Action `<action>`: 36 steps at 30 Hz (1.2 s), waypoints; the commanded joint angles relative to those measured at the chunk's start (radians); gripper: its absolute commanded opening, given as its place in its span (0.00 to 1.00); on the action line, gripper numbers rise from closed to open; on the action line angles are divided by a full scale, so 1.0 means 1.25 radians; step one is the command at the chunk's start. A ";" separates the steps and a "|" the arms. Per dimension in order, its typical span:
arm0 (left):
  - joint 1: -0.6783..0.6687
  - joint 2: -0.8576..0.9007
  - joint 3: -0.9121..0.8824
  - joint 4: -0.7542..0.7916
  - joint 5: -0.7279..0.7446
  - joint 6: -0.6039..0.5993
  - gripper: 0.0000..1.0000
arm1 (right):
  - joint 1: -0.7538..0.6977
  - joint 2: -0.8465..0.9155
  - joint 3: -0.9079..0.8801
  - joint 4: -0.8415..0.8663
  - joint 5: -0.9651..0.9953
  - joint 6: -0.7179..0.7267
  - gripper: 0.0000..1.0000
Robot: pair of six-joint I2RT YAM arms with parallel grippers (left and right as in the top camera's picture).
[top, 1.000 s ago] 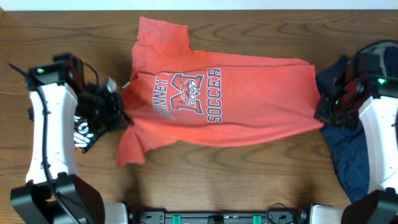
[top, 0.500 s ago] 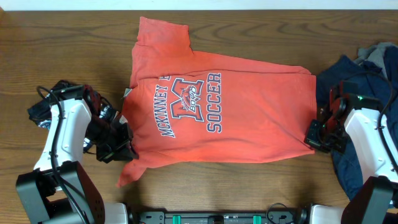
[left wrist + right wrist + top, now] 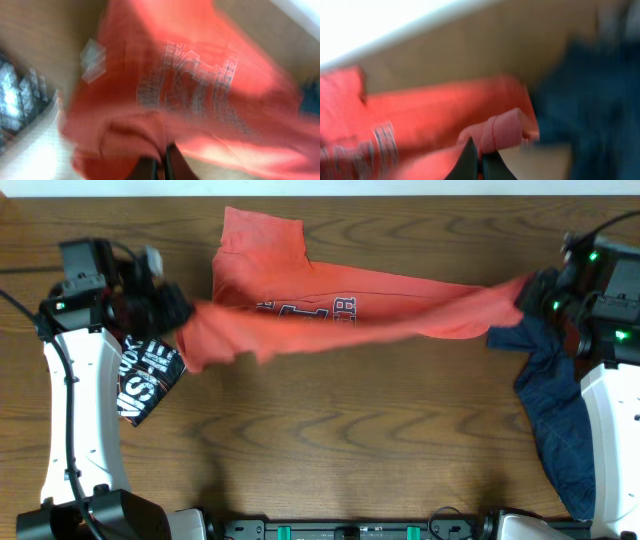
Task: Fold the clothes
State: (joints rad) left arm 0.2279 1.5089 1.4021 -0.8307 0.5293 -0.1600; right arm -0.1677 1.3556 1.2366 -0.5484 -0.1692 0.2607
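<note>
The coral-red T-shirt (image 3: 330,300) with navy lettering hangs stretched between my two grippers above the table, its lower half lifted and folding toward the back. My left gripper (image 3: 178,310) is shut on the shirt's left edge (image 3: 125,145). My right gripper (image 3: 528,288) is shut on the shirt's right edge (image 3: 500,131). The black white-lettered garment (image 3: 148,378) lies under my left arm. The navy garment (image 3: 555,415) lies at the right, also in the right wrist view (image 3: 590,95). Both wrist views are blurred.
The back sleeve of the shirt (image 3: 260,235) rests on the wooden table (image 3: 340,450). A grey cloth (image 3: 625,275) shows at the far right edge behind my right arm.
Both grippers have risen and moved toward the back, lifting the shirt's front edge off the table. The flat shirt is now stretched and bunched in the air. The black garment is uncovered.
</note>
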 commanded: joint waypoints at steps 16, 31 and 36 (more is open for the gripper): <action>-0.004 0.161 0.301 0.717 -0.047 -0.407 0.06 | 0.011 0.262 0.300 0.536 0.117 0.040 0.01; -0.002 0.231 0.463 0.186 -0.011 -0.173 0.06 | -0.002 0.359 0.539 0.102 0.108 -0.034 0.01; -0.004 0.231 0.463 -0.129 -0.007 -0.136 0.06 | 0.003 0.360 0.539 -0.230 0.108 -0.040 0.01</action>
State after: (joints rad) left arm 0.2085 1.7966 1.9629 -0.9131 0.5220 -0.3927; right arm -0.1524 1.7954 1.9015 -0.7532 -0.0746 0.2325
